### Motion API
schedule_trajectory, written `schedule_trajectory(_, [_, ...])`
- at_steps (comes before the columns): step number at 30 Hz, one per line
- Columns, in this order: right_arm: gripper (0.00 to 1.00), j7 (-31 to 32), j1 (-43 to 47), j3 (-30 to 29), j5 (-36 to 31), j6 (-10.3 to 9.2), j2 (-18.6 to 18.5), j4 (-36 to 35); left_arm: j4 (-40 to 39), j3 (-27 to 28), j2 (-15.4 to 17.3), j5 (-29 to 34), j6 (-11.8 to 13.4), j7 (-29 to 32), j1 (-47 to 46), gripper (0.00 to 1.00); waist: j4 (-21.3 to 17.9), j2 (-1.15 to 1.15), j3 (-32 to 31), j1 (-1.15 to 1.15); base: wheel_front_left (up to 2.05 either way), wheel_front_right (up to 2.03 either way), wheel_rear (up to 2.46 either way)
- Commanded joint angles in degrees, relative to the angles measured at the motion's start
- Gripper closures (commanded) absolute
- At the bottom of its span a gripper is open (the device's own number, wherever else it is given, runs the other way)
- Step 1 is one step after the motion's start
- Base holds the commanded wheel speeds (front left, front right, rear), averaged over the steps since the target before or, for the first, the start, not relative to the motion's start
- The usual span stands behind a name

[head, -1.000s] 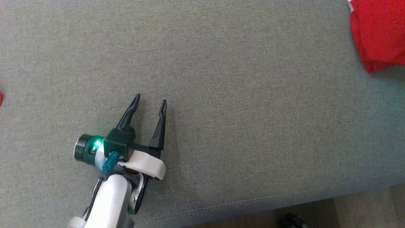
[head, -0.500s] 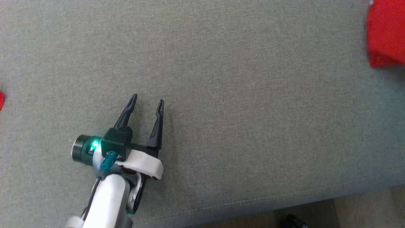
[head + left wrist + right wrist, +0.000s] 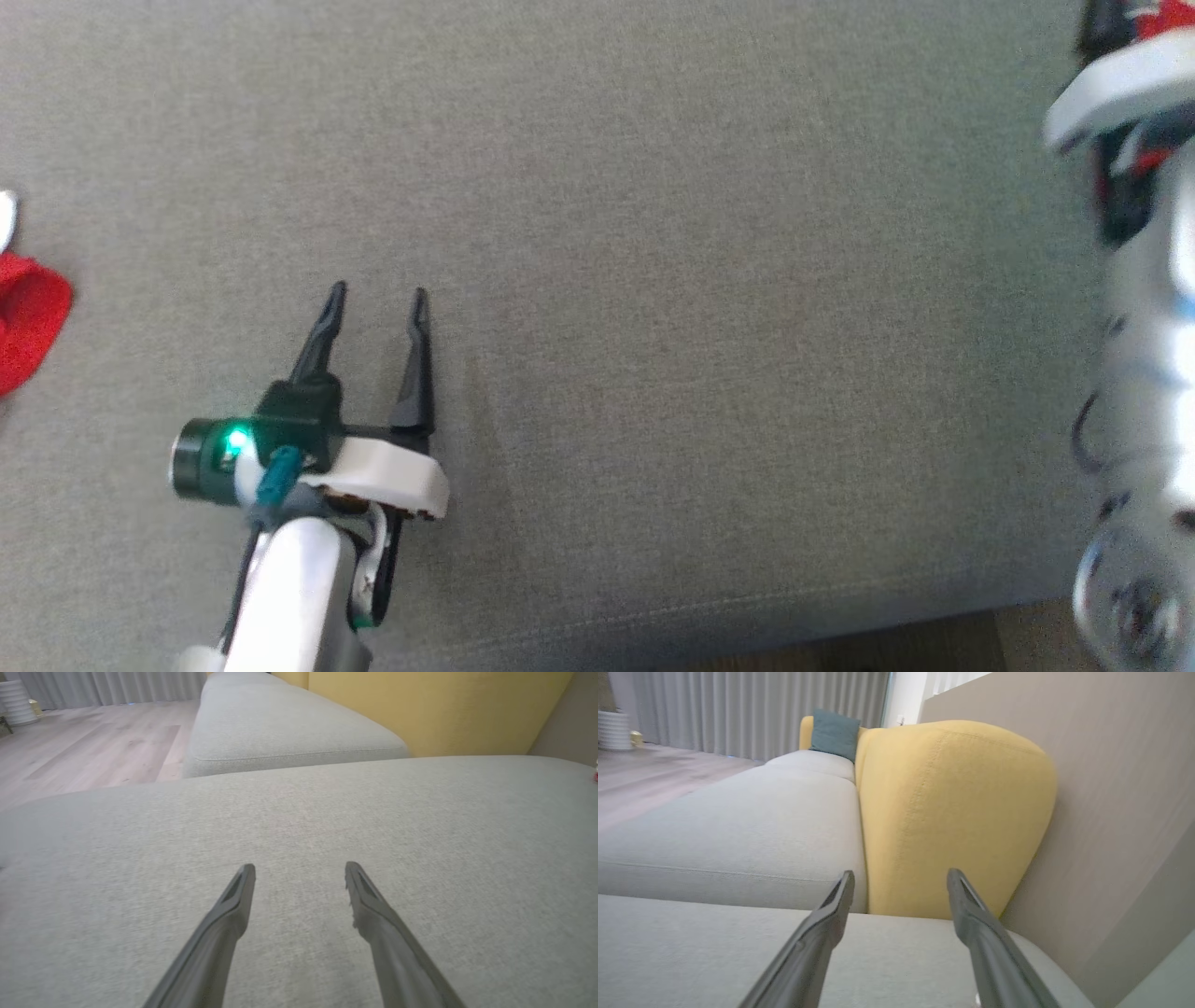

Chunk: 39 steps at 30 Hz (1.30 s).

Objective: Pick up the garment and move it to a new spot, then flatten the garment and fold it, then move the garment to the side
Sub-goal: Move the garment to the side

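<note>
The left gripper [image 3: 378, 294] hovers over the grey cushion [image 3: 700, 280] near its front edge, jaws spread and empty, while the right gripper [image 3: 900, 877], equally spread, grips nothing beside the yellow backrest [image 3: 948, 812].

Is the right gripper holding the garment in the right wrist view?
No, the right gripper has its jaws apart with nothing between them; the yellow backrest shows through the gap.

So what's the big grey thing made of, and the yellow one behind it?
The grey sofa seat looks like woven fabric, matte, with a fine speckled weave and a stitched seam. The yellow backrest seems padded cloth too, smooth, with a stitch line.
</note>
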Motion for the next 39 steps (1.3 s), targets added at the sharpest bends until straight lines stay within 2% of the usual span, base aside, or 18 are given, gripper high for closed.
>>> schedule_trajectory(1, [0.00, -0.58, 4.32, 3.76, 3.92, 0.28, 1.33, -3.52, -1.31, 2.90, 0.16, -0.82, 0.87, -0.29, 0.68, 0.00, 1.27, 0.00, -1.81, 0.00, 0.00, 0.00, 0.00])
schedule_trajectory(7, [0.00, -0.59, 15.43, 12.57, 13.79, 0.28, 3.57, -9.17, -0.66, 5.79, 0.12, -1.59, 2.10, -0.29, 1.82, 0.00, 4.21, 0.00, -5.22, 0.00, 0.00, 0.00, 0.00])
schedule_trajectory(20, [0.00, -0.60, 32.64, 22.13, 25.94, 0.28, 4.38, -15.55, 0.96, 10.40, 0.09, -1.86, 3.48, -0.29, 6.69, 0.00, 6.94, 0.00, -12.80, 0.00, 0.00, 0.00, 0.00])
schedule_trajectory(31, [0.00, -0.60, 41.62, 23.00, 30.98, 0.28, 4.39, -19.50, 0.46, 13.06, 0.08, -2.10, 4.47, -0.29, 11.65, 0.00, 6.90, 0.00, -18.35, 0.00, 0.00, 0.00, 0.00])
schedule_trajectory(39, [0.00, -0.60, 43.83, 23.35, 31.69, 0.28, 4.40, -20.09, -0.28, 13.22, 0.08, -2.13, 4.59, -0.29, 13.55, 0.00, 7.03, 0.00, -19.33, 0.00, 0.00, 0.00, 0.00])
